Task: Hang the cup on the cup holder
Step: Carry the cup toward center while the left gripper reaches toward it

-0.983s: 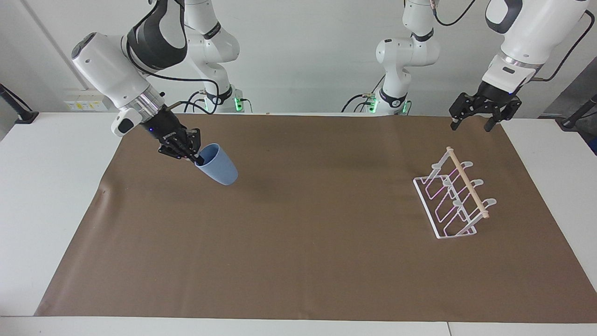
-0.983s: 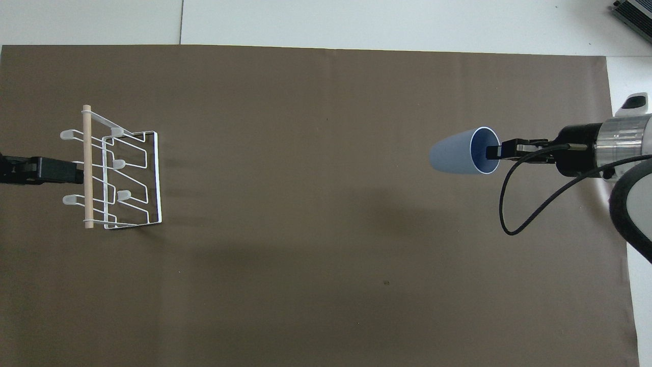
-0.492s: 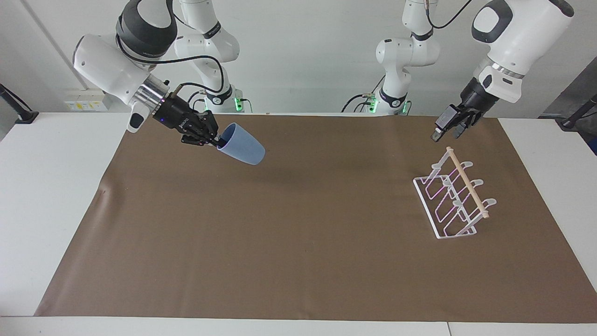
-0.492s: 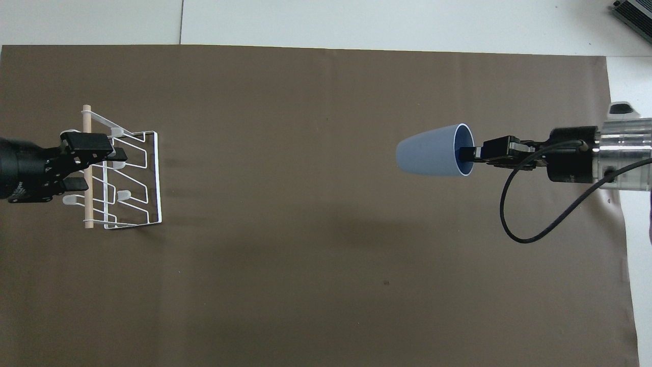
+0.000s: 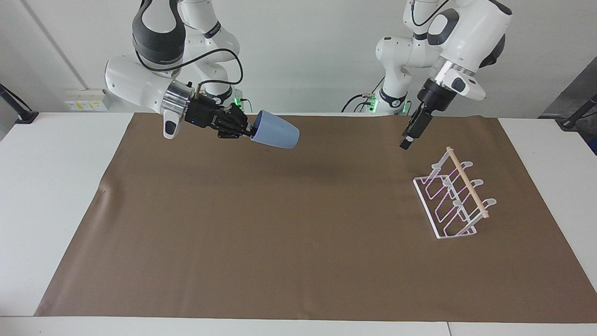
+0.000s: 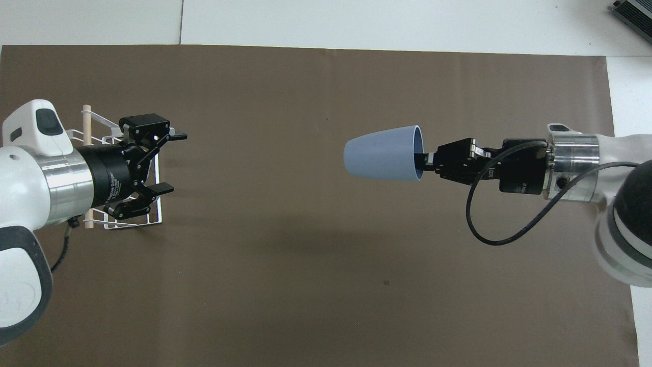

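Brown mat: we see a brown sheet [image 5: 298, 224] covering most of the white table [image 5: 51, 196], with both arms reaching out over the part nearest the robots.

Right gripper: the right gripper [image 5: 247, 132] [image 6: 425, 161] is up in the air over the mat toward the right arm's end of the table, clamped on the rim of the cup, one finger inside the mouth.

Cup: the light-blue cup [image 5: 276, 135] [image 6: 381, 153] is carried on its side, clear of the mat, mouth toward the right gripper and base pointing toward the left arm's end of the table.

Left gripper: the left gripper [image 5: 408, 138] [image 6: 169, 162] hangs in the air, and in the facing view we see it short of the cup holder and not touching it. From overhead its fingers [image 6: 175, 136] stand wide apart with nothing between them, and the wrist covers part of the rack.

Cup holder: the white wire cup holder [image 5: 456, 198] [image 6: 150, 216] sits on the mat toward the left arm's end of the table, about as far from the robots as both grippers, well apart from the cup. Its prongs are bare.

Dowel: a light wooden dowel [image 5: 466, 181] runs along the top of the holder.
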Available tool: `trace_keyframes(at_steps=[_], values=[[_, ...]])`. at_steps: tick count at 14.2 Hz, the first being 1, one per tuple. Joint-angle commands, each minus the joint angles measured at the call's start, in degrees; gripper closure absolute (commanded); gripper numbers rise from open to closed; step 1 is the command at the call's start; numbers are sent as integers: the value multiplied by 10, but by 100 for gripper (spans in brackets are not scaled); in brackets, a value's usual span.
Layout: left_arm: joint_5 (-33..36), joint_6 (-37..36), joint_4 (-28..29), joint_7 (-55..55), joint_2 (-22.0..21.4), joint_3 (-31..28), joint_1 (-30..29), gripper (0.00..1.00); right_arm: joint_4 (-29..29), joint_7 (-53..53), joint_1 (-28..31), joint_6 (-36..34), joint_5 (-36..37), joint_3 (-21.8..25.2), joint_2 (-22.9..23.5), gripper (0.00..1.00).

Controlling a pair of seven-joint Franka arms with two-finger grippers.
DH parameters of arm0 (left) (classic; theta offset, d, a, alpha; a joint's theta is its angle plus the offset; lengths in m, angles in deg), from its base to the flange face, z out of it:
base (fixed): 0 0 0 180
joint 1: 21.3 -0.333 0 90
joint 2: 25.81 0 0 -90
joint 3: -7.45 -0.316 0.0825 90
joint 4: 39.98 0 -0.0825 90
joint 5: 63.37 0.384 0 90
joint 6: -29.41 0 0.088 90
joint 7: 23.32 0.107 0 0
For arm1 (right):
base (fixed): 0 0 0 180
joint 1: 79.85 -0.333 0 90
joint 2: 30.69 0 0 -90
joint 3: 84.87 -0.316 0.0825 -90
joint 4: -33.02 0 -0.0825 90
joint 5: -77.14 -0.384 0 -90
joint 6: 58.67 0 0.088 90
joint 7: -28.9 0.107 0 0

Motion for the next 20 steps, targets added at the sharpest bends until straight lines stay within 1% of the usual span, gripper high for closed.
trace_keyframes(at_steps=[1,3,5,6,9,13,16,18,20], values=[[-6,64,56,-121,-36,-9,48,0,-34,8,-36,43,-75,1,-6,100],[-6,96,75,-201,-45,-8,79,0,-36,9,-65,72,-117,1,2,100],[-6,115,75,-271,-45,-7,106,0,-38,9,-107,122,-145,1,2,100],[-6,127,75,-299,-44,-3,119,0,-38,9,-115,134,-152,1,2,100],[-6,159,75,-369,-42,9,137,0,-53,2,-119,138,-152,1,0,100],[-6,199,75,-411,-38,29,138,0,-59,-19,-119,140,-152,1,-3,100],[-6,221,75,-413,-35,31,134,0,-64,-45,-119,138,-152,1,-3,100],[-6,226,75,-413,-25,31,130,0,-65,-49,-119,139,-152,1,-3,100],[-4,233,74,-411,4,31,131,0,-66,-49,-119,139,-152,0,-3,100]])
